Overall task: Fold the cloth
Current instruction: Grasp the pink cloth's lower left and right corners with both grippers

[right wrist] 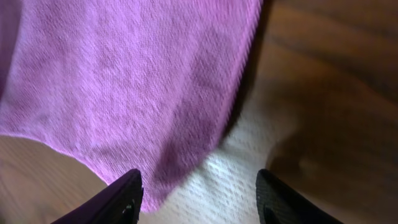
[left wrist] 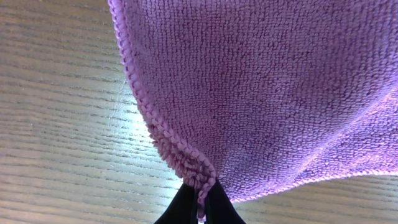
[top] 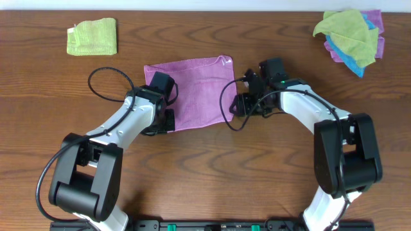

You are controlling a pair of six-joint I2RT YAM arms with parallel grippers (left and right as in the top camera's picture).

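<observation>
Left gripper [left wrist: 200, 199] is pinching the cloth [top: 192, 90] by its 7 o'clock corner, while right gripper [right wrist: 202, 196] is gaping wide at the 5 o'clock corner. The plain lilac cloth is lying mid-table, its long axis running 9 to 3 o'clock.

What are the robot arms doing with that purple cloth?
They are getting ready to fold it. The purple cloth lies flat on the wooden table. The left gripper is pinched shut on one near corner. The right gripper is open, with the other near corner between its fingers, not grabbed yet. No fold is made yet. A green cloth and a pile of cloths sit at the back.
</observation>
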